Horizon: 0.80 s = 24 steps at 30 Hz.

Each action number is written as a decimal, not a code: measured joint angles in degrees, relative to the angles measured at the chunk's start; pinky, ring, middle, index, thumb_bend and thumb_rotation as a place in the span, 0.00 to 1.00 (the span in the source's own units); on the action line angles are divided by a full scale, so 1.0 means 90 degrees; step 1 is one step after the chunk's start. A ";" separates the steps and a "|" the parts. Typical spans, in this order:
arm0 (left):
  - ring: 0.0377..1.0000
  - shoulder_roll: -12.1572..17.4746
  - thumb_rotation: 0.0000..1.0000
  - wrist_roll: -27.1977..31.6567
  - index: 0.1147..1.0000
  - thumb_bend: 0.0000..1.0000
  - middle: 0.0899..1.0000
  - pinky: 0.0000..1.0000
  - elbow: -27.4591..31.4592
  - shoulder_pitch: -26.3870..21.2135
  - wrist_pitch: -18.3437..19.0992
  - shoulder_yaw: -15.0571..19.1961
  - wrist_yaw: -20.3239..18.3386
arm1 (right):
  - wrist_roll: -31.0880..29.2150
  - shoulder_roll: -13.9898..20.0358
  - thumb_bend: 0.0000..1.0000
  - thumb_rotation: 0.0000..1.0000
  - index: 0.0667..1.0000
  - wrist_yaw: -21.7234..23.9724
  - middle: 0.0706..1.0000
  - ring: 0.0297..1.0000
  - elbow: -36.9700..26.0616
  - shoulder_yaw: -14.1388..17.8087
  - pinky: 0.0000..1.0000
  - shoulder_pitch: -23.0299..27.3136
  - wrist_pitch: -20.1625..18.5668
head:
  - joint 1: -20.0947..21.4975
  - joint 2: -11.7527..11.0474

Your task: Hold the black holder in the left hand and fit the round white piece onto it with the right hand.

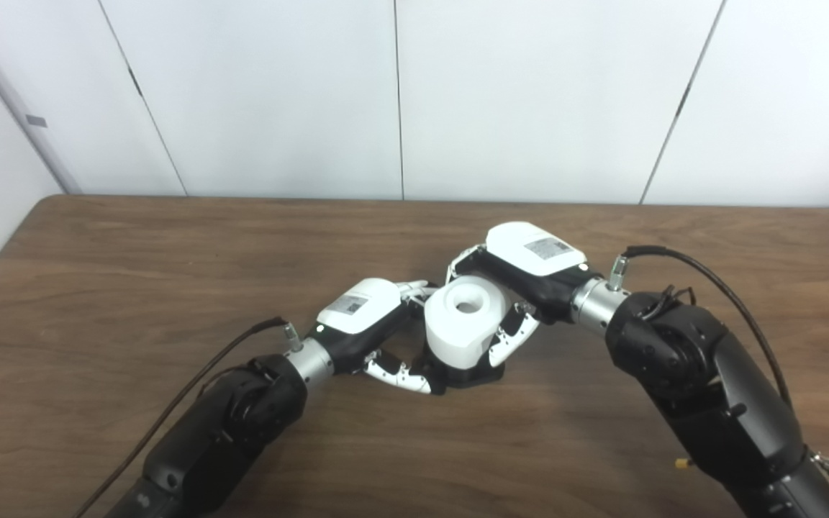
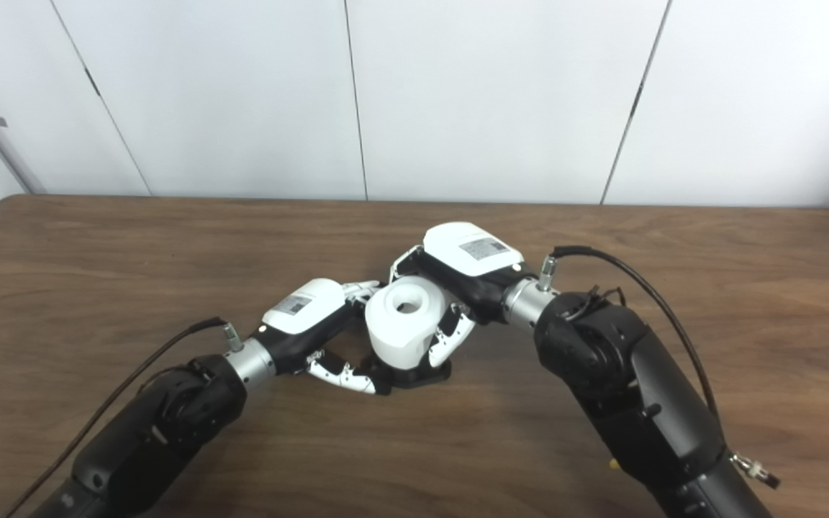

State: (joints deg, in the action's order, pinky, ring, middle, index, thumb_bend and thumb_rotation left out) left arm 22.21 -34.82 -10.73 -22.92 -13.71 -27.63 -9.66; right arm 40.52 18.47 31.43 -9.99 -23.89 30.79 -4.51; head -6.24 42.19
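A round white piece (image 1: 461,321) with a hole in its top stands on a black holder (image 1: 473,375) near the middle of the table. Only the holder's low black base shows under the piece. My right hand (image 1: 522,277) wraps the white piece from the right and behind, with its fingers (image 1: 508,337) pressed on the side. My left hand (image 1: 371,324) reaches in from the left, its fingers (image 1: 400,375) curled against the holder's base.
The brown wooden table (image 1: 134,288) spreads to all sides, with its far edge against a white panelled wall (image 1: 400,93). Both black forearms come in low from the bottom corners, each with a cable looping beside it.
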 measured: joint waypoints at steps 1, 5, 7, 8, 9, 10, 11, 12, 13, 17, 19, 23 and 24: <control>0.93 0.0000 0.06 0.0000 0.42 0.52 0.88 0.89 0.0000 0.0000 0.0000 0.0000 0.0000 | 0.0002 -0.0003 0.53 0.14 0.44 0.0000 0.68 0.73 0.0000 0.0000 0.75 0.0000 0.0000 | 0.0000 0.0000; 0.93 0.0000 0.06 0.0000 0.42 0.52 0.88 0.89 0.0000 0.0000 -0.0001 0.0000 0.0000 | 0.0026 -0.0003 0.52 0.15 0.44 -0.0001 0.68 0.73 0.0000 -0.0011 0.72 0.0001 0.0010 | -0.0010 0.0010; 0.93 0.0000 0.06 -0.0001 0.42 0.52 0.88 0.89 0.0000 0.0000 -0.0001 0.0000 0.0001 | 0.0046 0.0001 0.52 0.15 0.44 -0.0005 0.67 0.72 0.0001 -0.0019 0.72 0.0002 0.0053 | -0.0010 0.0010; 0.93 0.0000 0.06 -0.0001 0.42 0.52 0.88 0.89 0.0000 0.0000 0.0001 0.0001 0.0001 | 0.0055 0.0003 0.52 0.15 0.44 -0.0011 0.67 0.72 0.0001 -0.0024 0.72 0.0002 0.0073 | -0.0010 0.0010; 0.93 0.0000 0.06 -0.0001 0.42 0.52 0.88 0.88 0.0000 0.0001 0.0002 0.0000 0.0001 | 0.0067 0.0006 0.52 0.15 0.44 -0.0018 0.67 0.72 0.0002 -0.0031 0.72 0.0002 0.0084 | -0.0010 0.0010; 0.93 0.0000 0.06 -0.0002 0.42 0.52 0.88 0.89 0.0000 0.0002 0.0002 0.0001 0.0001 | 0.0084 0.0011 0.52 0.15 0.44 -0.0027 0.67 0.72 0.0004 -0.0038 0.73 0.0001 0.0092 | -0.0010 0.0010; 0.93 0.0000 0.06 -0.0010 0.42 0.52 0.88 0.89 0.0001 0.0001 0.0002 0.0001 0.0001 | 0.0098 0.0019 0.53 0.15 0.44 -0.0045 0.67 0.72 0.0006 -0.0051 0.72 0.0000 0.0101 | -0.0010 0.0010; 0.93 0.0000 0.06 -0.0014 0.42 0.52 0.88 0.89 0.0001 0.0001 0.0002 0.0001 0.0001 | 0.0109 0.0027 0.53 0.15 0.44 -0.0071 0.67 0.73 0.0015 -0.0063 0.72 -0.0003 0.0121 | -0.0010 0.0010; 0.93 0.0000 0.06 -0.0015 0.42 0.52 0.88 0.89 0.0001 0.0001 0.0002 0.0001 0.0001 | 0.0114 0.0035 0.53 0.15 0.44 -0.0091 0.68 0.74 0.0026 -0.0075 0.73 -0.0011 0.0140 | -0.0010 0.0010; 0.93 0.0001 0.06 -0.0016 0.42 0.52 0.88 0.89 0.0002 0.0003 0.0009 0.0005 0.0001 | 0.0126 0.0061 0.53 0.15 0.44 -0.0257 0.68 0.75 0.0121 -0.0104 0.74 -0.0035 0.0287 | -0.0010 0.0010; 0.93 0.0000 0.06 -0.0016 0.42 0.52 0.88 0.89 0.0014 0.0007 0.0027 0.0005 -0.0004 | 0.0116 0.0056 0.53 0.15 0.44 -0.0362 0.68 0.76 0.0217 -0.0105 0.75 -0.0030 0.0353 | -0.0029 0.0020; 0.93 0.0000 0.06 -0.0017 0.42 0.52 0.88 0.89 0.0046 0.0024 0.0059 0.0006 -0.0006 | 0.0119 0.0054 0.53 0.15 0.44 -0.0471 0.68 0.77 0.0289 -0.0130 0.75 -0.0016 0.0372 | -0.0029 0.0020; 0.93 0.0000 0.06 -0.0017 0.42 0.52 0.88 0.89 0.0048 0.0025 0.0073 0.0005 -0.0008 | 0.0119 0.0053 0.53 0.15 0.44 -0.0494 0.68 0.77 0.0311 -0.0138 0.75 -0.0009 0.0372 | -0.0029 0.0020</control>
State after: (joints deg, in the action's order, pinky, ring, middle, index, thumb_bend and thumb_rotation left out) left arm 22.21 -34.97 -10.29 -22.70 -13.05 -27.58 -9.73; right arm 41.59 18.94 26.98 -7.19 -25.14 30.71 -1.16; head -6.50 42.36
